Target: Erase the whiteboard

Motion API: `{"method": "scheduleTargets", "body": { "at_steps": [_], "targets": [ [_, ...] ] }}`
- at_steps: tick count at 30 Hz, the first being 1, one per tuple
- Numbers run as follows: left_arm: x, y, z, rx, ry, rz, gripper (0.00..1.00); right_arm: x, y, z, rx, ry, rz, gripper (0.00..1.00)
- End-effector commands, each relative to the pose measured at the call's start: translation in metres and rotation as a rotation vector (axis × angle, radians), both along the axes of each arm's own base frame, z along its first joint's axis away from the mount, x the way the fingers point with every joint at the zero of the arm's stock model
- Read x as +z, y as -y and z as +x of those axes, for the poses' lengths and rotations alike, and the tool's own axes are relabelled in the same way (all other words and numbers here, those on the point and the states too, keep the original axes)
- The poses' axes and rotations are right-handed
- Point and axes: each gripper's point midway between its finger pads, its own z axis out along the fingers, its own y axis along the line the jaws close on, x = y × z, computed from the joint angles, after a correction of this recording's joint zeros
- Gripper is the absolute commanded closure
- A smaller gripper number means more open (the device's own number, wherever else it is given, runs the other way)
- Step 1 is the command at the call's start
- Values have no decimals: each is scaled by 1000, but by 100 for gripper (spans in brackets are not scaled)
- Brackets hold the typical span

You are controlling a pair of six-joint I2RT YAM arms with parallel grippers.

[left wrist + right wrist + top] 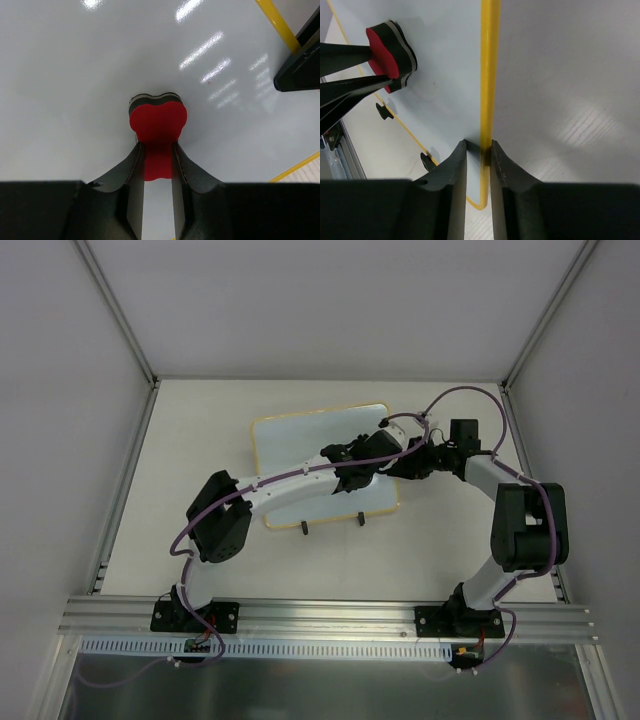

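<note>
The white table, walled on three sides, carries the whiteboard propped up at a tilt near its centre. The right gripper is closed on the board's yellow frame at the right edge, evidently to stop the board sliding. The left gripper clamps the red eraser block with its felt side toward the board for wiping; no writing shows on the visible surface.

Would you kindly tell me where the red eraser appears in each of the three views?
Top external: not visible, hidden beneath the left end effector.
Left wrist: the red eraser sits at centre, clamped.
Right wrist: upper left.
Shared landmark: the whiteboard's yellow frame.
</note>
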Motion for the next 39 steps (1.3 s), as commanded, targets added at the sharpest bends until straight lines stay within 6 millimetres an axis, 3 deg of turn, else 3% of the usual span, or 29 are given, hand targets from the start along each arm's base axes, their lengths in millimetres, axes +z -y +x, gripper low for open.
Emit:
{"method": "scheduleTargets", "body": {
  "at_steps": [1, 5, 9, 15, 22, 25, 32, 39],
  "targets": [
    [19, 5, 3, -1, 30, -24, 100, 18, -7, -2, 41, 58, 29, 88],
    [23, 13, 9, -7, 42, -33, 100, 16, -7, -4, 40, 55, 18, 96],
    [20, 23, 9, -43, 26, -39, 100, 14, -8, -5, 38, 53, 0, 96],
    [-1, 41, -7, -113, -12, -5, 100, 12, -5, -4, 22, 54, -19, 96],
    [-27, 44, -26, -162, -53, 58, 100, 12, -4, -4, 10, 64, -40, 96],
    [-22, 38, -19, -155, -18, 96, 100, 11, -3, -5, 7, 64, -46, 96],
    [15, 16, 18, -83, 59, 86, 100, 11, -2, -6, -3, 69, -61, 97],
    [24, 2, 43, -50, 93, 115, 100, 11, -1, -6, -12, 71, -69, 97]
  ]
}}
